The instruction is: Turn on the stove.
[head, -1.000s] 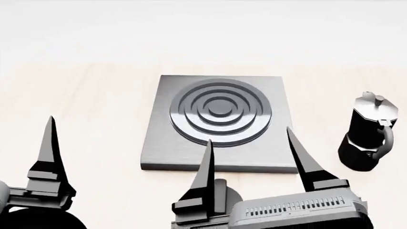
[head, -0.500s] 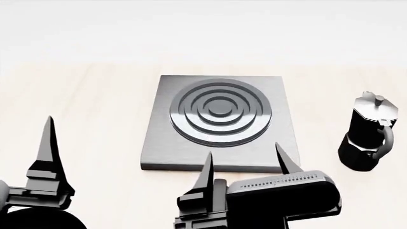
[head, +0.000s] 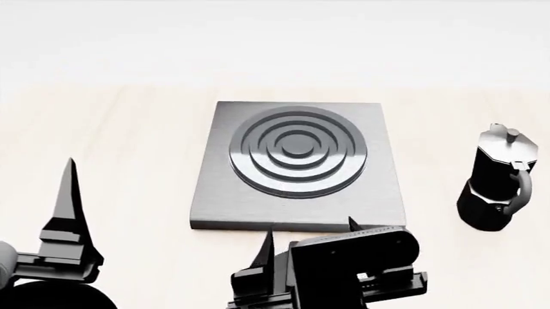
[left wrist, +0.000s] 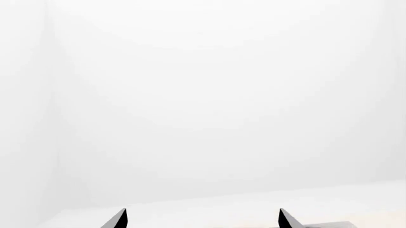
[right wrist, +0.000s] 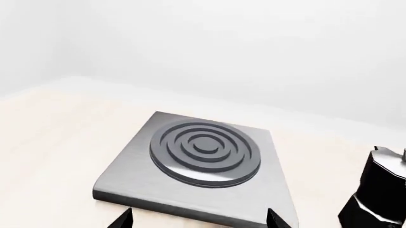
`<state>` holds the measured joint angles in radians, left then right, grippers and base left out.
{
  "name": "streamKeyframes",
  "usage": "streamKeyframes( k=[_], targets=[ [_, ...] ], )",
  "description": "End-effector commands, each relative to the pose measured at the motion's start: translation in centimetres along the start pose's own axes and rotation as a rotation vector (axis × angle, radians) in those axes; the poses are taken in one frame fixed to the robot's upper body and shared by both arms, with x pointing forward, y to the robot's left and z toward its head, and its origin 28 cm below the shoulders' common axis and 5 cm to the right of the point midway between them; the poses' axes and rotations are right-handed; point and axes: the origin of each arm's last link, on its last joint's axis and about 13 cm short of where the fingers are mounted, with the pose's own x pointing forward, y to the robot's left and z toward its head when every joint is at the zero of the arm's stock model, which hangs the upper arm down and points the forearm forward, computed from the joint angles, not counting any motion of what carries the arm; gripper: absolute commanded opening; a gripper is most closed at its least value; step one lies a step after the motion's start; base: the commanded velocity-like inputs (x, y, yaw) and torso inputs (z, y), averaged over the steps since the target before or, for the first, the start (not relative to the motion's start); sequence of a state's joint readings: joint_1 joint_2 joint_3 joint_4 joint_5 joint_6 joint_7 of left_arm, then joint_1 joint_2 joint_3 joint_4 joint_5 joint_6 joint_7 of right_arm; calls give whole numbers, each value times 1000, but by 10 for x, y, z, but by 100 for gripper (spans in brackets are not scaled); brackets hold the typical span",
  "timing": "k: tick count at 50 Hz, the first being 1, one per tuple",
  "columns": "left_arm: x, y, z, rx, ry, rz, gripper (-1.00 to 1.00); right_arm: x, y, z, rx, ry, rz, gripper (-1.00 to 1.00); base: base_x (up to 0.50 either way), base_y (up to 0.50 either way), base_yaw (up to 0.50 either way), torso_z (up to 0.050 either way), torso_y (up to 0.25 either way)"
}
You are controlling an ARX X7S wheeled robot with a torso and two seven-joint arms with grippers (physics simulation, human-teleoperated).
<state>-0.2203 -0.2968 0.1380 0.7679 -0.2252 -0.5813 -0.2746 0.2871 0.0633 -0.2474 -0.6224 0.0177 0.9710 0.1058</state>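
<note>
Nearest the robot, at the near edge of the table (head: 129,141), both grippers sit low with nothing in them. The right gripper (head: 308,239) hovers just short of the stove's front edge, its two pointed fingertips apart and empty; in the right wrist view the tips frame the near edge of the plate, so the jaws stand spread. The left gripper (head: 69,193) is off to the left, well clear of the stove; its own wrist view shows two tips (left wrist: 120,219) spread wide with only pale background between them, so it too is released.

Just beyond the right gripper lies the stove (head: 297,167), a flat grey square plate with raised concentric rings, resting flat on the pale wooden table near its middle. To its right, apart from it, stands a black moka pot (head: 498,183), upright.

The stove's knob shows in the head view, just in front of the plate, partly hidden behind the right gripper. By my reading the task is at its start: the arm is only nearing the stove, nothing is touched, and gripping and turning the knob are both left.
</note>
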Motion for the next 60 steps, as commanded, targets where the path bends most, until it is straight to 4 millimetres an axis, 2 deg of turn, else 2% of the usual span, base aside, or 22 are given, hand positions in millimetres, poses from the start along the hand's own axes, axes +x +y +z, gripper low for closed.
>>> streamKeyframes(
  k=[1, 29, 60],
  targets=[
    [0, -1, 0, 1, 3, -3, 100, 6, 3, -9, 20, 74, 18, 100, 0, 0, 0, 0, 0],
    [1, 0, -2, 1, 5, 7, 100, 19, 5, -22, 55, 206, 22, 100, 0, 0, 0, 0, 0],
    [1, 0, -3, 4, 8, 5, 100, 37, 4, -49, 73, 285, 19, 100, 0, 0, 0, 0, 0]
  ],
)
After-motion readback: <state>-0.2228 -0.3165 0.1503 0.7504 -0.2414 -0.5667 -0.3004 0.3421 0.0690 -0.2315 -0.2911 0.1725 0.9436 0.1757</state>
